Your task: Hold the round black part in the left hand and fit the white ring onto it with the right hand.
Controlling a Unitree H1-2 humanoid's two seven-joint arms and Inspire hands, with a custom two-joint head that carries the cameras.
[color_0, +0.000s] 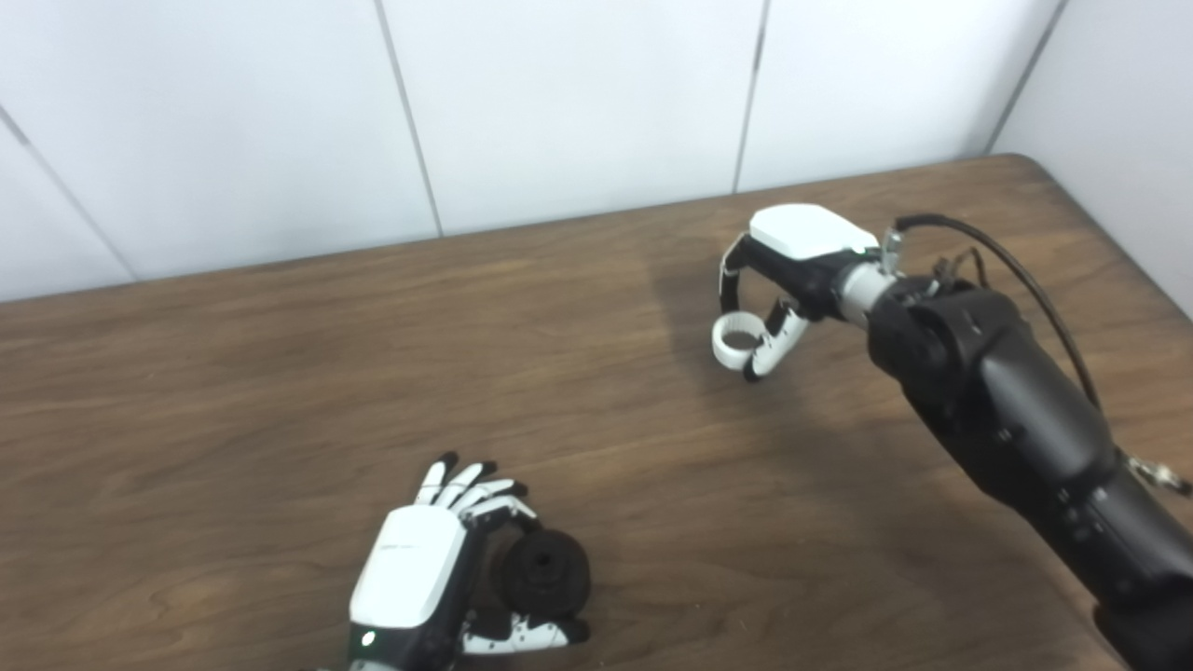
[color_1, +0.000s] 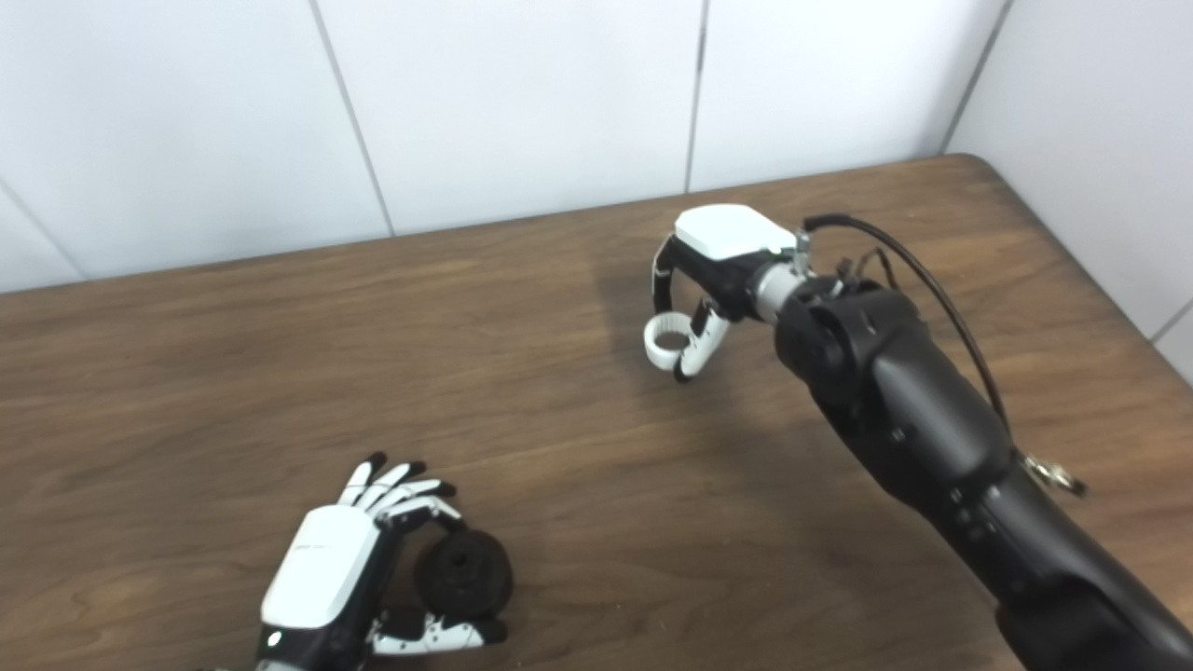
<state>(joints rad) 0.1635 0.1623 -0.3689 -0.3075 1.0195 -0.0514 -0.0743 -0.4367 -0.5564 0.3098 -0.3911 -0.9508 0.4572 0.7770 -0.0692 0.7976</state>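
Observation:
The round black part [color_0: 546, 574] sits at the near left of the table, between the thumb and fingers of my left hand [color_0: 419, 564]. The fingers curl around it; I cannot tell whether it is lifted off the table. My right hand [color_0: 783, 270] is at the far right, palm down, above the table. Its thumb and fingers pinch the white ring [color_0: 736, 341], which is held lying flat. The ring also shows in the right eye view [color_1: 667, 339], as does the black part [color_1: 463, 575].
The brown wooden table [color_0: 280, 391] runs to a white panelled wall [color_0: 559, 102] at the back. Its right edge [color_0: 1118, 233] is near my right arm [color_0: 1016, 419]. A black cable [color_0: 1025, 280] loops over the right wrist.

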